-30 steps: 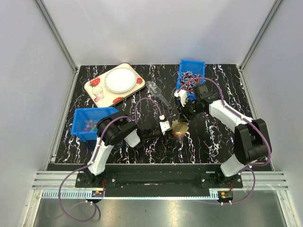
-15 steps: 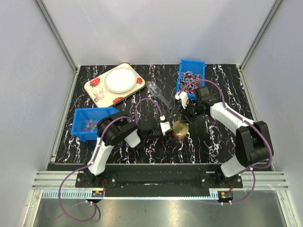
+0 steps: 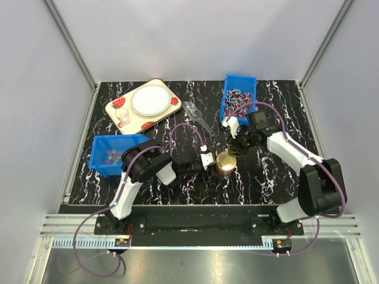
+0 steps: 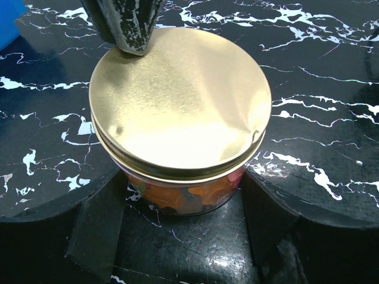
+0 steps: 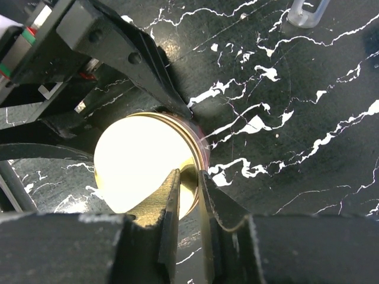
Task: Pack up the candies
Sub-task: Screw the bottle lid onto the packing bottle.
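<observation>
Black marble-pattern surface (image 3: 266,177), grey walls all round.

- Left tool (image 4: 183,182): clamped on the glass jar (image 4: 148,184), one finger on each side of the body, under the lid line. Jar stands upright on the surface.
- Gold lid (image 4: 177,100): sits flat on the jar.
- Candies (image 4: 198,196): visible through the glass just below the lid, right between the left tool's fingers. More candies lie in the blue bin (image 3: 99,168), well to the left of the left tool, next to that arm's elbow.
- Right tool (image 5: 188,177): fingers together, tips down at the lid's rim on the side away from the left tool. Can't tell if they touch the lid.
- Second blue bin (image 3: 240,78) with wrapped sweets (image 3: 237,97): just behind the right tool.
- Clear plastic piece (image 3: 198,117): lies on the surface, off to the right tool's side, apart from the jar.
</observation>
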`<state>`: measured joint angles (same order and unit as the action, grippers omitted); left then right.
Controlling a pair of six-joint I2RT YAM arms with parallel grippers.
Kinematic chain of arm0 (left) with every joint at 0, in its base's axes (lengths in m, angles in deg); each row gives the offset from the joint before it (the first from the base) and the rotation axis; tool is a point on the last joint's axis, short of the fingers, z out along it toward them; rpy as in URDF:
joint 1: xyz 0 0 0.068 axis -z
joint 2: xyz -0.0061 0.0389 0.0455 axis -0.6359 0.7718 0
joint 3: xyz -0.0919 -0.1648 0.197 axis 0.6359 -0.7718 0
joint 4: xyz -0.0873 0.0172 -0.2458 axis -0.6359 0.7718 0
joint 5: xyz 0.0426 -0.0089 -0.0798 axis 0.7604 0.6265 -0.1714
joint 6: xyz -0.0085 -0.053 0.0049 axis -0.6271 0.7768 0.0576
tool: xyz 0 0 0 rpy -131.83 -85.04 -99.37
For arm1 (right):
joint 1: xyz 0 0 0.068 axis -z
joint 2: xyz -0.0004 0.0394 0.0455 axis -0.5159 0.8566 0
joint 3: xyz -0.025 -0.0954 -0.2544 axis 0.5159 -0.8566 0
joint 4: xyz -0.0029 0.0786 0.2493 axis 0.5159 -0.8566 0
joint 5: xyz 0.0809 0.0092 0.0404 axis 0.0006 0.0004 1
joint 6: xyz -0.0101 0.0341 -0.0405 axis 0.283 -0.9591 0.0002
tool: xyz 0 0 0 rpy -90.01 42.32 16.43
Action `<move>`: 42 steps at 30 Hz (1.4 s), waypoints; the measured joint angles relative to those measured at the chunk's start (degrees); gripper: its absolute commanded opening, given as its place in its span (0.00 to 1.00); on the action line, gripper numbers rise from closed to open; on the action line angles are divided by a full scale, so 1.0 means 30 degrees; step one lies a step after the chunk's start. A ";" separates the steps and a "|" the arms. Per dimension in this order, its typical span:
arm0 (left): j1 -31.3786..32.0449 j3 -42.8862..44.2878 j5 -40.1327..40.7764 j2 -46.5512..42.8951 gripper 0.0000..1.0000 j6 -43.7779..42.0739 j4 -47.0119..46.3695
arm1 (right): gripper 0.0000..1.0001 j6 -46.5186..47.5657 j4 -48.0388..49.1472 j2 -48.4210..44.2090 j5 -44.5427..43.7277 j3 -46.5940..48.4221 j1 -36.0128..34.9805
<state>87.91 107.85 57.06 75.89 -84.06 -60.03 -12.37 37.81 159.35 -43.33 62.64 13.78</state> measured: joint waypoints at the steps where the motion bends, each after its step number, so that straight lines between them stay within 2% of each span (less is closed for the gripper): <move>1: 0.0000 0.0000 0.0000 0.0000 0.62 0.0000 0.0000 | 0.23 0.0051 0.0015 -0.0036 -0.0022 -0.0066 0.0022; 20: -0.0007 0.0000 0.0007 0.0000 0.61 0.0007 0.0000 | 0.22 0.0160 -0.0102 -0.0138 -0.0962 -0.0525 0.0597; 23: -0.0007 0.0000 0.0007 0.0000 0.61 0.0007 0.0000 | 0.24 0.0182 -0.0313 -0.0481 -0.0933 -0.0787 0.0656; 27: -0.0007 0.0000 0.0007 0.0000 0.61 0.0007 0.0000 | 0.39 0.0117 -0.1020 -0.1443 -0.0801 -0.1370 0.0656; 33: -0.0036 0.0000 0.0015 0.0000 0.61 0.0007 0.0000 | 0.49 -0.0328 -0.1472 -0.1953 -0.0270 -0.1137 0.0656; 38: -0.0036 0.0000 0.0022 0.0000 0.61 0.0007 0.0000 | 0.49 -0.0685 -0.1508 -0.1931 -0.0036 -0.0372 0.0656; 42: -0.0036 0.0000 0.0022 0.0000 0.61 0.0007 0.0000 | 0.44 -0.0823 -0.1377 -0.1851 0.0146 -0.0066 0.0619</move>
<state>87.80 107.85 57.13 75.89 -84.03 -60.03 -14.84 33.68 153.80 -42.89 62.45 15.64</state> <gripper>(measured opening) 0.754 0.482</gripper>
